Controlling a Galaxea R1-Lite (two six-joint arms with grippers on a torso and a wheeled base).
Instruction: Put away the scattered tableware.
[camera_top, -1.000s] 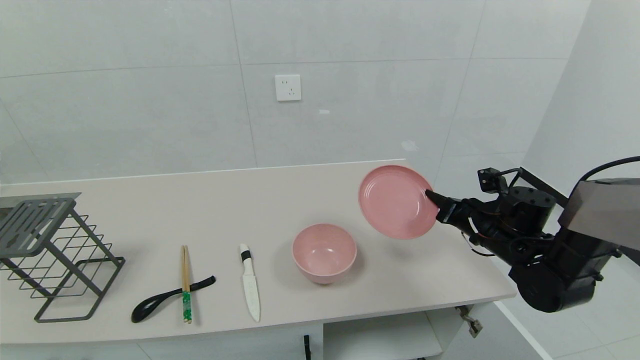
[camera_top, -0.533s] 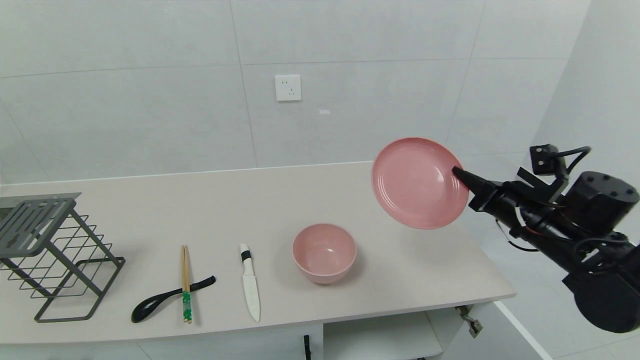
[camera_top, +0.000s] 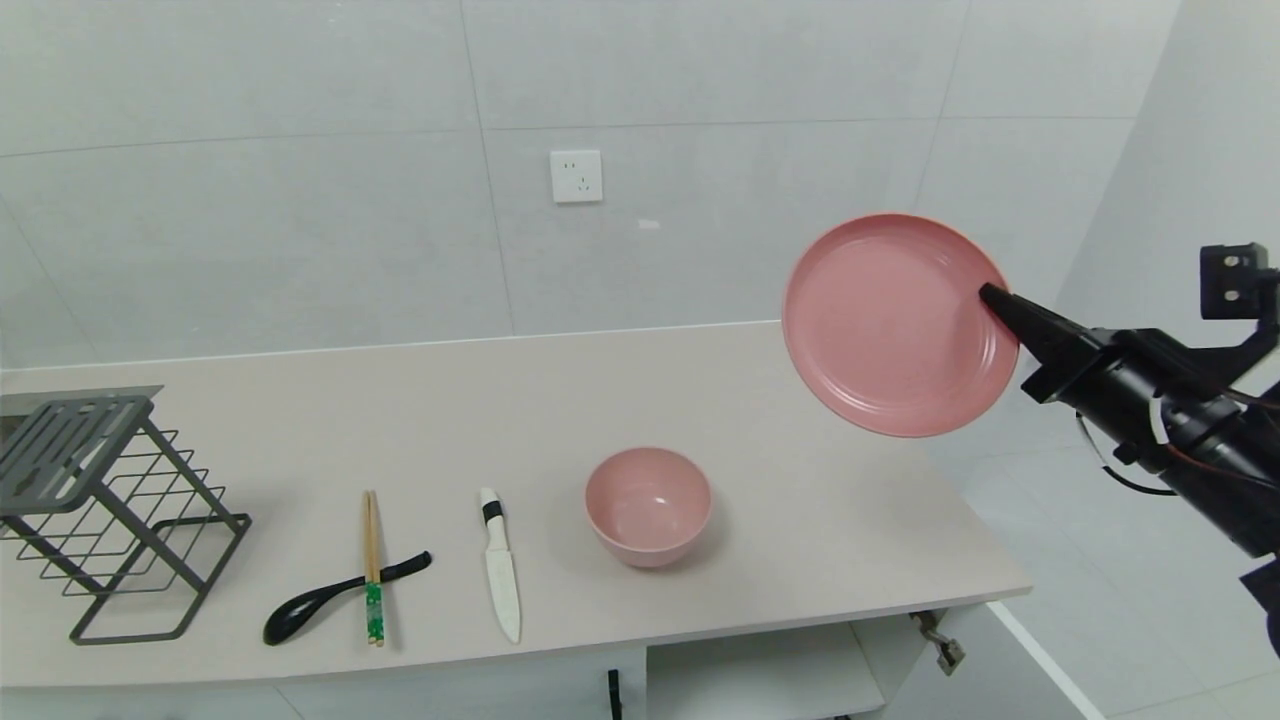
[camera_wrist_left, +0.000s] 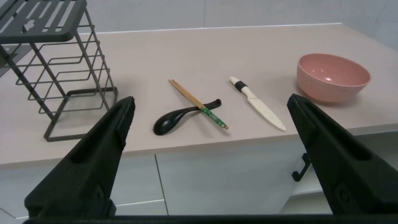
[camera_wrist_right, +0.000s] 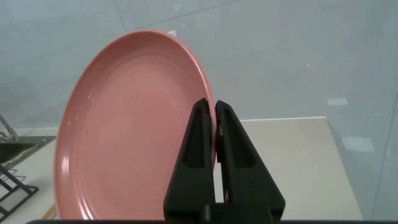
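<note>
The plate (camera_top: 890, 325) and bowl (camera_top: 648, 505) are pink, the spoon (camera_top: 296, 614) black.

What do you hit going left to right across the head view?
Wire rack → black spoon → white knife → pink bowl → pink plate, held up off the counter → right gripper.

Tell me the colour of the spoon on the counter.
The spoon is black, clearest in the left wrist view.
</note>
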